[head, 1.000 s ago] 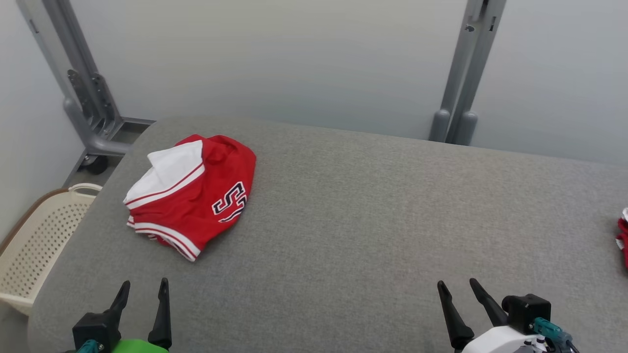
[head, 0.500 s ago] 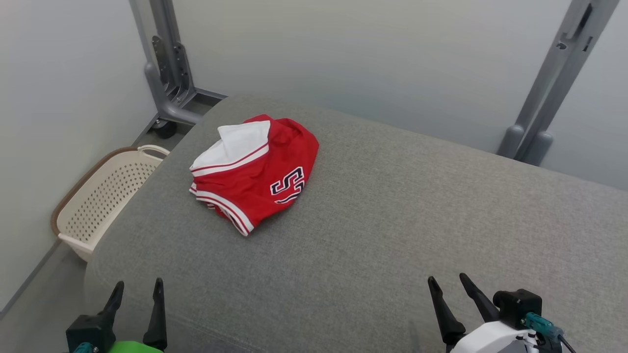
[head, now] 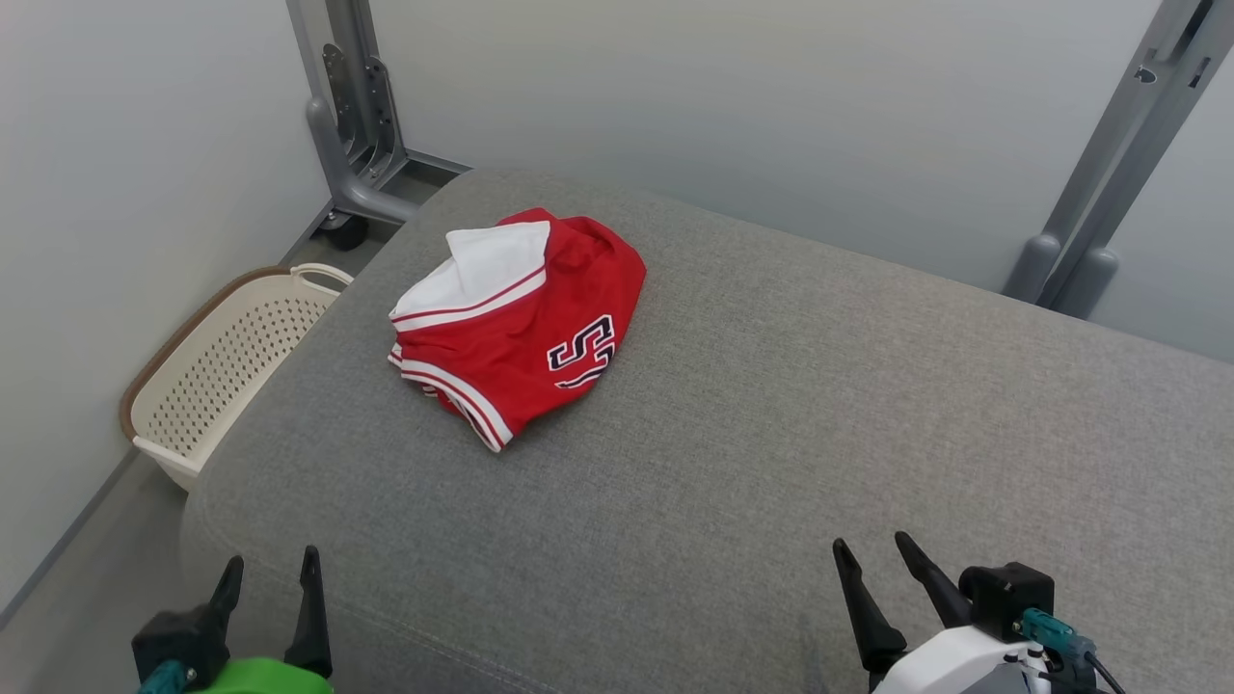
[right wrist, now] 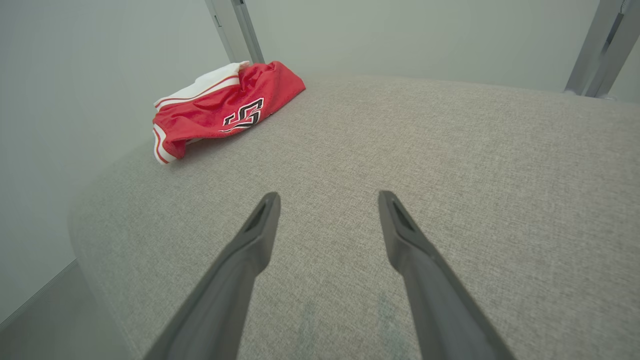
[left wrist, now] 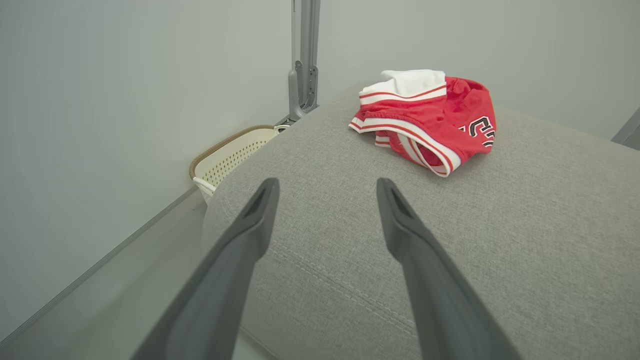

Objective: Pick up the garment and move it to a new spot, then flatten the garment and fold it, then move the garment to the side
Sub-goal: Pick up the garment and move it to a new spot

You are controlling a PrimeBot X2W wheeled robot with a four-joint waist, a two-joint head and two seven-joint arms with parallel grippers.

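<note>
Rumpled red garment (head: 521, 328), perhaps mesh, tops woven cushion (head: 771, 434); left end effector (head: 271, 569), right end effector (head: 872, 551) spread.

Pale grey walls (head: 771, 116) — grey metal posts (head: 347, 106), a cream basket (head: 222, 366) on the floor (head: 87, 578).

Across the middle and right of the head view, a grey cloth-covered padded table (head: 771, 434) with rounded corners and a stitched seam along the near edge. On it, up and left of centre, a bunched red garment (head: 521, 328) with white panel, striped hems and dark lettering.
</note>
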